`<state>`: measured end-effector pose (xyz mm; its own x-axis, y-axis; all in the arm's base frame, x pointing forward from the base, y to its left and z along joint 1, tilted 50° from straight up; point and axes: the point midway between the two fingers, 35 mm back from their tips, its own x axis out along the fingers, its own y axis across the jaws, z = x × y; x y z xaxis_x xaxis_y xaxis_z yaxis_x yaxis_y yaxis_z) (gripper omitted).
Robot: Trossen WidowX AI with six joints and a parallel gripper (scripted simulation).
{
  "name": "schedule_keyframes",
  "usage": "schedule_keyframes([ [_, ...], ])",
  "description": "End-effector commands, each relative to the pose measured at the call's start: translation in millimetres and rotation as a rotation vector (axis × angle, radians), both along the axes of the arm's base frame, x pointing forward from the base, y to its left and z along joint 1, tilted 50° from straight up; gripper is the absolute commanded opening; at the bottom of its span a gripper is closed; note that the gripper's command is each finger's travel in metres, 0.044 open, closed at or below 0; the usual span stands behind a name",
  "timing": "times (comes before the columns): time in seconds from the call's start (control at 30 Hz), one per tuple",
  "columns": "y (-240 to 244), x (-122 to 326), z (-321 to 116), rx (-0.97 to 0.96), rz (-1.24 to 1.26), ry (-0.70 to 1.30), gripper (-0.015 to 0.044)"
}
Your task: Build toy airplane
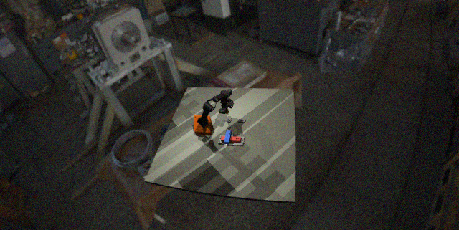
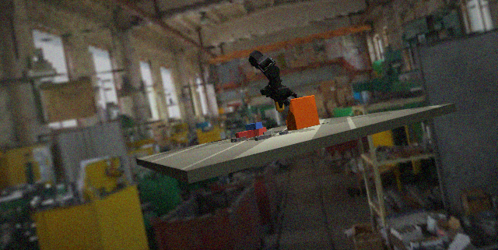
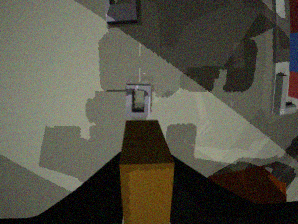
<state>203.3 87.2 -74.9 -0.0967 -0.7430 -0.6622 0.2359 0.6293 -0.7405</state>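
Note:
The red fuselage (image 1: 237, 139) (image 2: 244, 134) (image 3: 294, 25) lies in the grey cradle (image 1: 219, 142) (image 2: 233, 139) (image 3: 280, 93). The blue wing (image 1: 227, 137) (image 2: 254, 126) (image 3: 294, 52) lies across the top of the fuselage. My gripper (image 1: 224, 111) (image 2: 279, 103) (image 3: 142, 158) is shut on the yellow tail fin (image 2: 280, 107) (image 3: 147, 192). It holds the fin in the air, well above the table and off to the base's side of the cradle. The fin's lower end is dark in the wrist view. The tail socket is too small to make out.
A small grey holder (image 1: 229, 120) (image 3: 148, 102) lies on the table beyond the fin's end in the wrist view. A second grey holder (image 1: 242, 120) (image 3: 123, 12) lies farther out. The orange arm base (image 1: 203, 126) (image 2: 303, 113) (image 3: 250, 186) stands close by.

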Motion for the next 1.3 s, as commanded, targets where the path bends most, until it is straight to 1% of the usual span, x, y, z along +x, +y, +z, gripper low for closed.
schedule_keyframes([
  [0.0, 11, -1, 10, 0.004, -0.008, -0.003, 0.0],
  [0.17, 13, -1, 14, 0.004, -0.008, 0.0, 0.0],
  [0.4, 6, 13, 21, 0.023, 0.003, 0.01, 0.0],
  [1.27, -33, 59, 52, 0.071, 0.037, 0.018, 0.0],
])
